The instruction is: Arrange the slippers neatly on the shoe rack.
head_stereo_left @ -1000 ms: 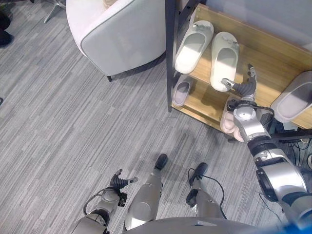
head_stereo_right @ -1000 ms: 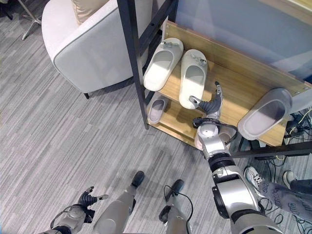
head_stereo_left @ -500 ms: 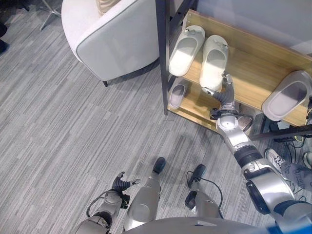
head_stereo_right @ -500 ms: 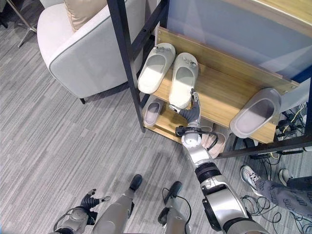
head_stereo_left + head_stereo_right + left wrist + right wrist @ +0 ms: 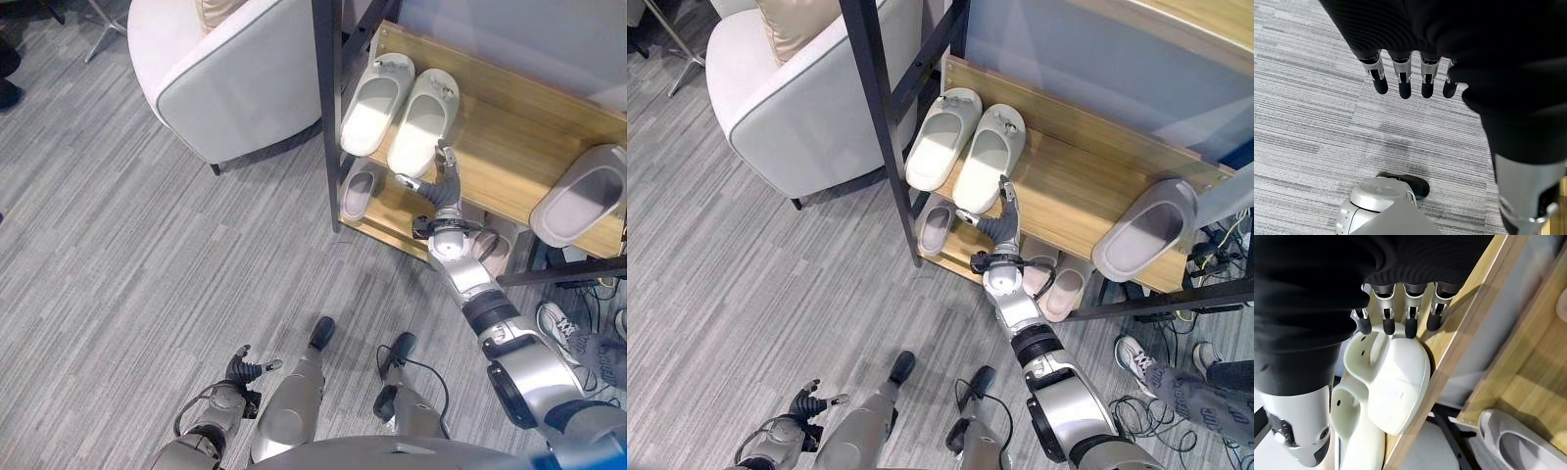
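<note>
Two white slippers (image 5: 377,90) (image 5: 423,110) lie side by side, toes to the back, at the left end of the shoe rack's upper wooden shelf (image 5: 500,137). My right hand (image 5: 440,189) is at the heel of the right-hand one, open, with straight fingers (image 5: 1409,323) against its rim and the thumb spread toward the heel. A grey slipper (image 5: 578,194) lies at the shelf's right end. On the lower shelf are a small grey slipper (image 5: 361,189) and a pink pair (image 5: 1063,284). My left hand (image 5: 240,370) hangs open low over the carpet.
A pale armchair (image 5: 235,78) stands left of the rack, close to its black post (image 5: 328,108). A person's sneaker (image 5: 556,323) and trouser leg are on the floor at the lower right, beside cables. Grey carpet spreads to the left.
My right hand has moved left along the shelf edge, pushing the right white slipper over until it lies close beside the left one. The view has shifted too.
</note>
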